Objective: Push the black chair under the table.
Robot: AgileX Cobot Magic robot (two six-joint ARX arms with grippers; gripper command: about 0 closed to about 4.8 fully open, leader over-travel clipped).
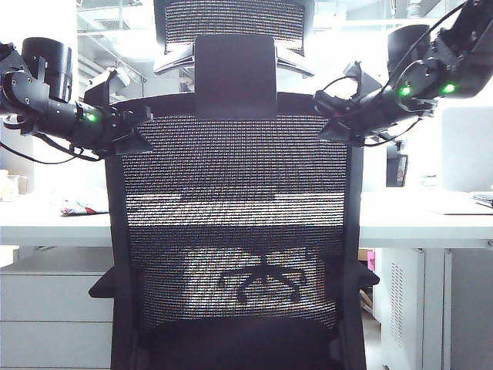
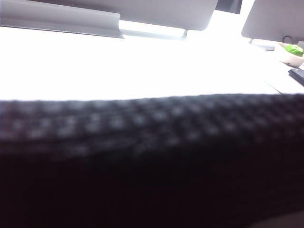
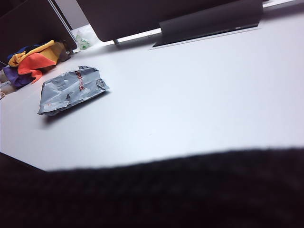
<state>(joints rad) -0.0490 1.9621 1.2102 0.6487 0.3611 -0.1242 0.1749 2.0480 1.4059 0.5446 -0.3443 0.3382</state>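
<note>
Both grippers, left gripper (image 1: 129, 131) and right gripper (image 1: 339, 116), pressed against the upper corners of the black chair's (image 1: 239, 231) mesh back, their opening impossible to tell, apparently placed to push evenly; the chair stood directly before the table (image 1: 431, 220).

- Bright, washed-out daylight behind the scene.
- White drawer cabinet (image 1: 54, 320) at lower left.
- Grey perforated cabinet (image 1: 400, 308) at lower right.
- Exposed ceiling pipes (image 1: 108, 23) overhead.
</note>
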